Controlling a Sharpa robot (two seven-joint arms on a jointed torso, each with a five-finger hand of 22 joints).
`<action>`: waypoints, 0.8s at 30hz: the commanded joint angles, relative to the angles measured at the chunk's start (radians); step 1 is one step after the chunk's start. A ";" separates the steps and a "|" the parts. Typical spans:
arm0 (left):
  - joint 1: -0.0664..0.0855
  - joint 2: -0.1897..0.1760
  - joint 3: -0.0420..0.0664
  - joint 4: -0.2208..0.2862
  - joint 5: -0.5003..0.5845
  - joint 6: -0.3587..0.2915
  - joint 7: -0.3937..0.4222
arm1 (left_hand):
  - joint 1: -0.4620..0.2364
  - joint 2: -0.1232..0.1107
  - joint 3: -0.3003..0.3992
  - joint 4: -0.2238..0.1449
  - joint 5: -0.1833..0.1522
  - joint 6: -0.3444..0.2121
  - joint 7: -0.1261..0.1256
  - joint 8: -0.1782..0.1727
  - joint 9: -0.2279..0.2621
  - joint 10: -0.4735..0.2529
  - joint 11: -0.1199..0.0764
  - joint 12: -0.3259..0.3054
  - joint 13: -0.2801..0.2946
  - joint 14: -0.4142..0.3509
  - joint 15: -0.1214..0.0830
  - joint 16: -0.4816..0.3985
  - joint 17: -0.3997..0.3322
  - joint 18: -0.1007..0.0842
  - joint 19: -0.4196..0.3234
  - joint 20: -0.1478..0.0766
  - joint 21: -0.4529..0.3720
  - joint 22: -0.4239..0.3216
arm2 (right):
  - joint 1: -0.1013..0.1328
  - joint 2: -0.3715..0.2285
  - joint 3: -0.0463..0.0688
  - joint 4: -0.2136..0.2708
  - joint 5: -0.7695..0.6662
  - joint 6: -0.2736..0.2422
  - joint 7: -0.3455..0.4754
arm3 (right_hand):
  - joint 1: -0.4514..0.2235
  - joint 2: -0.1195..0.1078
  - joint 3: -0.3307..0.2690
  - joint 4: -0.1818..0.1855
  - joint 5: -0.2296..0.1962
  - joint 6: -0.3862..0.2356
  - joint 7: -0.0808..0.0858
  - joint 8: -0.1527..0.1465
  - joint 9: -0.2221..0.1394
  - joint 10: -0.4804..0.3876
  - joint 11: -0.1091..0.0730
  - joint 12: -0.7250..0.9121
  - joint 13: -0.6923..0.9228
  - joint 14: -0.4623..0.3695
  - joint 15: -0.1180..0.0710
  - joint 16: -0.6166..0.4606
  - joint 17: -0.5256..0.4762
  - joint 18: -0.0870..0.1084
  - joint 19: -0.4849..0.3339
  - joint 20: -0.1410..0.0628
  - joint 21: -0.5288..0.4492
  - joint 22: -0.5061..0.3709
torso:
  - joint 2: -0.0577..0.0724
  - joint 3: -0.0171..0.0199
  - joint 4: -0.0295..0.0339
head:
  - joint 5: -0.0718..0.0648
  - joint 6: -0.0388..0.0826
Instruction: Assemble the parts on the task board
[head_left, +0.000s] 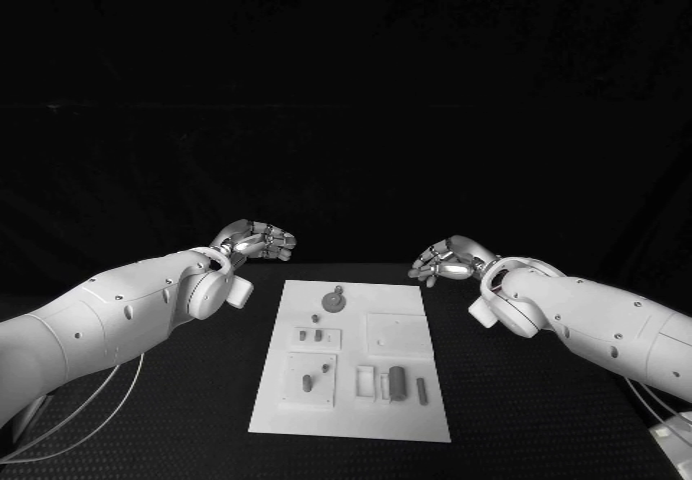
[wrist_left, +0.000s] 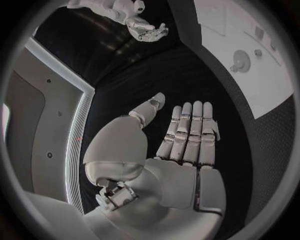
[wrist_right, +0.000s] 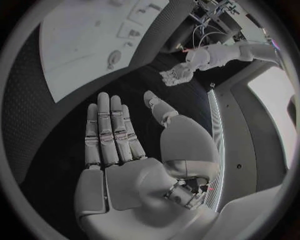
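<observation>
Fingers on both sides are only part open and carry nothing: in the wrist views I see my left hand and my right hand each with the fingers lying side by side, thumb swung apart, palm bare. In the head view they read as more curled, and I trust the head camera.

The task board sits in the centre-bottom of the head frame, long axis running from the bottom edge up toward the middle. Both hands hover past its upper end, the left hand at centre-left, the right hand at centre-right, each outside a top corner. So everything I need lies below the fingers in the frame, back toward the robot.

The nearest piece is the round part near the board's top edge, left of its midline; I judge the left hand slightly closer to it. The upright bar-like parts stand in the lower right of the board, long axes parallel to the board's.

The black table gives open room along both long sides. The risk I see is a forearm sweeping over the board on the way back.
</observation>
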 joint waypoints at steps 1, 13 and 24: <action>0.000 0.000 0.000 0.011 0.008 0.010 0.005 | -0.010 0.001 0.002 0.002 -0.006 -0.006 0.002 0.001 -0.001 -0.005 0.002 -0.003 -0.001 0.002 0.007 -0.004 0.001 0.001 -0.002 0.005 0.000 -0.001 | -0.004 -0.030 0.000 0.071 -0.195 0.056 -0.218 | -0.038 -0.023 -0.006 0.027 -0.001 0.015 -0.008 0.012 0.016 0.041 -0.025 0.039 0.045 0.051 -0.028 0.035 0.048 0.021 0.054 -0.005 0.019 0.009 | 0.000 -0.0002 -0.0059 | -0.001 -0.008; -0.001 -0.011 -0.002 0.047 0.008 0.012 -0.001 | -0.012 -0.001 0.001 0.002 -0.006 -0.005 0.005 0.003 -0.002 -0.004 0.006 -0.001 -0.007 -0.003 0.012 -0.014 0.001 0.007 -0.001 0.008 0.001 -0.006 | -0.023 -0.093 -0.086 0.302 -0.190 0.197 -0.472 | -0.121 -0.058 -0.003 0.162 -0.002 0.079 -0.069 0.034 0.102 -0.082 -0.110 0.863 0.851 0.101 -0.179 0.762 0.608 0.027 0.324 -0.148 0.340 0.150 | 0.008 -0.0038 -0.0039 | -0.006 -0.013; -0.002 -0.010 -0.003 0.056 0.008 0.011 -0.001 | -0.012 -0.001 0.001 0.002 -0.006 -0.005 0.005 0.003 -0.002 -0.004 0.006 -0.001 -0.007 -0.003 0.012 -0.014 0.001 0.007 -0.001 0.009 0.001 -0.006 | -0.023 -0.048 -0.141 0.302 -0.175 0.198 -0.547 | -0.121 -0.058 -0.003 0.162 -0.002 0.079 -0.069 0.034 0.102 -0.082 -0.110 0.863 0.851 0.101 -0.179 0.762 0.608 0.027 0.324 -0.148 0.340 0.150 | 0.014 -0.0061 -0.0017 | -0.010 -0.004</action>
